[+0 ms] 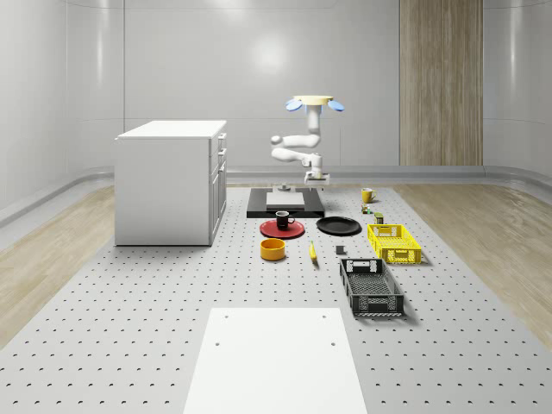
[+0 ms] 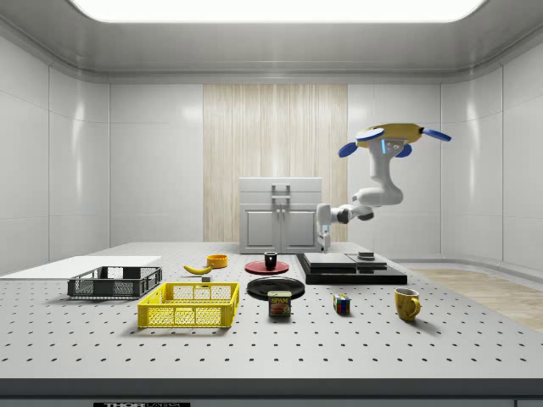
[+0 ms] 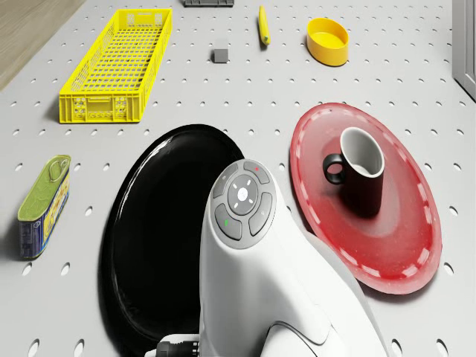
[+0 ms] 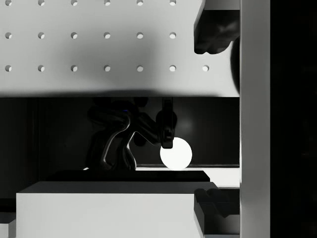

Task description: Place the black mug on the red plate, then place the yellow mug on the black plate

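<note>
I see the small black mug [image 3: 363,167] standing on the round red plate [image 3: 387,245]. The yellow mug [image 1: 367,195] sits far off on the grey worktop [image 1: 155,302]. My drone [image 1: 312,103] hovers above the dark platform [image 1: 285,207]. I cannot tell how wide my tool [image 1: 316,178] is.

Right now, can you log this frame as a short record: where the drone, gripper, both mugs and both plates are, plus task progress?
drone: hovers above the flat black platform
gripper: hangs above that platform
black mug: upright on the round red plate
red plate: beside the black plate
yellow mug: on the table, apart from both plates
black plate: round, bare
progress: first step done; second not yet
</note>
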